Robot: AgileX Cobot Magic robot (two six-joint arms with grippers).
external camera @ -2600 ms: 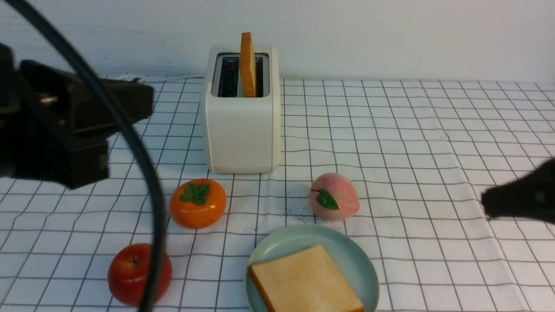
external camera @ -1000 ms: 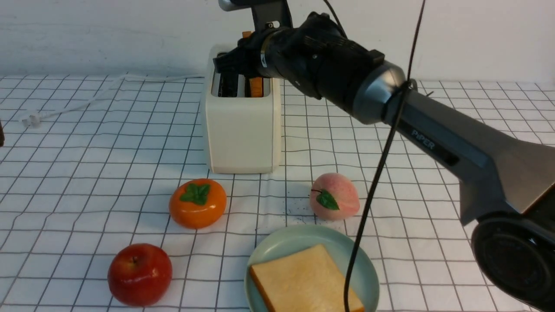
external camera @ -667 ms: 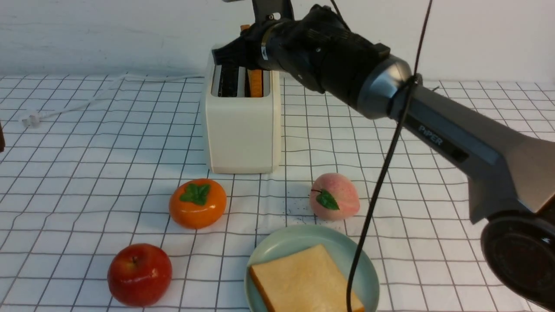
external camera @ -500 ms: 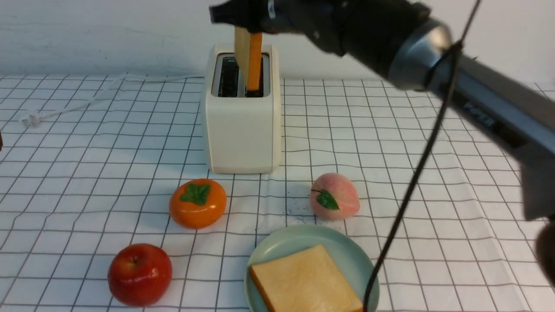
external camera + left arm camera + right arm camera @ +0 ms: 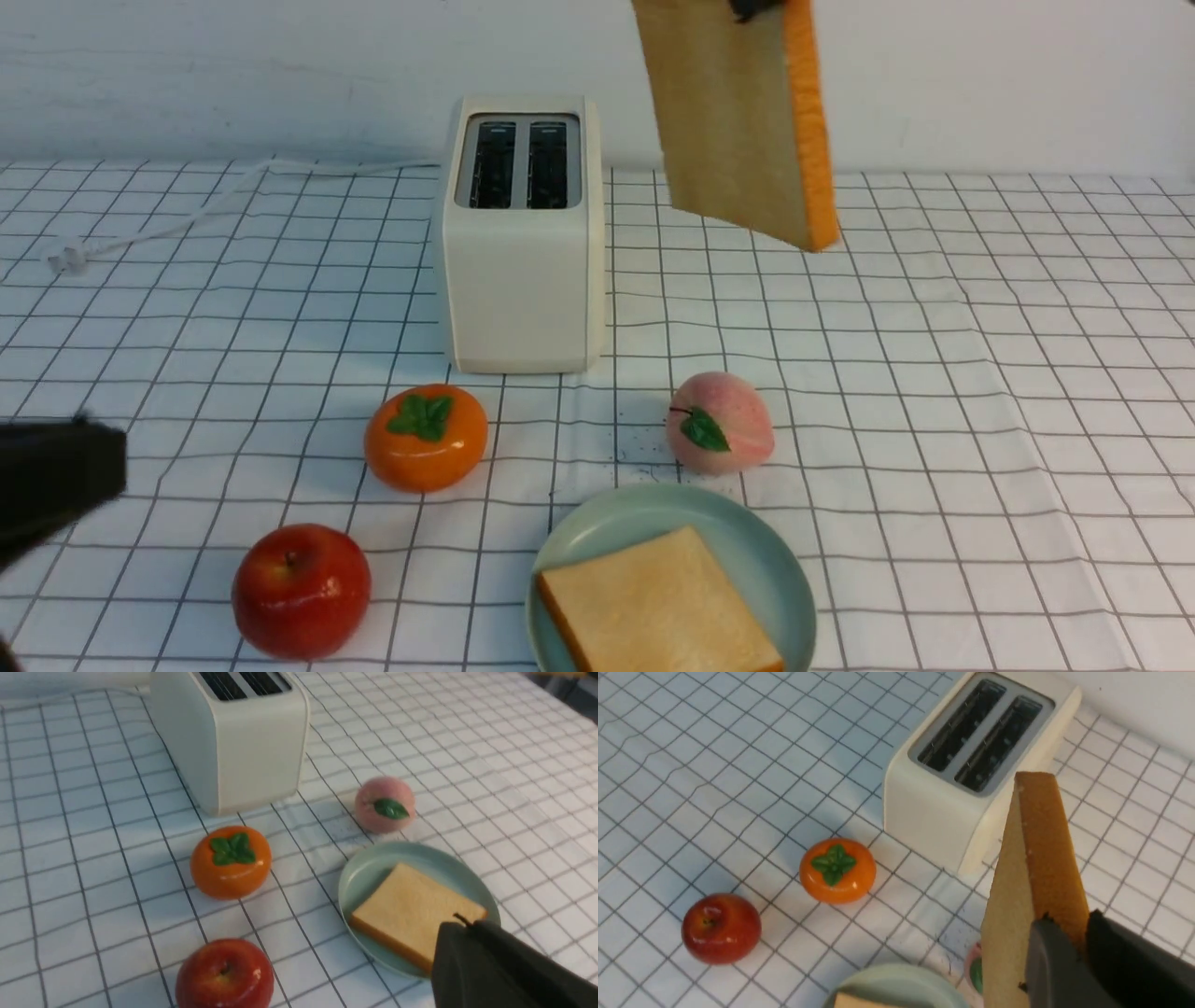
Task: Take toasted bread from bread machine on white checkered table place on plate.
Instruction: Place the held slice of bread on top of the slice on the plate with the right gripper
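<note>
My right gripper point(image 5: 1064, 926) is shut on one slice of toasted bread point(image 5: 738, 121), which hangs on edge high in the air, right of the bread machine point(image 5: 521, 243) and clear of it. Both slots of the bread machine show dark and empty. A second slice of toasted bread point(image 5: 658, 607) lies flat on the mint-green plate point(image 5: 597, 523) near the front of the white checkered table point(image 5: 980, 373). My left gripper point(image 5: 460, 926) is shut with nothing in it, high above the table at the front left, with its tip over the plate's near edge in the left wrist view.
An orange persimmon point(image 5: 426, 437) sits in front of the bread machine. A peach point(image 5: 720, 423) lies just behind the plate. A red apple point(image 5: 301, 590) rests at the front left. The white cord point(image 5: 140, 233) trails across the table's back left.
The right gripper pulled the slice up out of the right slot and carried it up and to the right. The left gripper came into view at the lower left.
</note>
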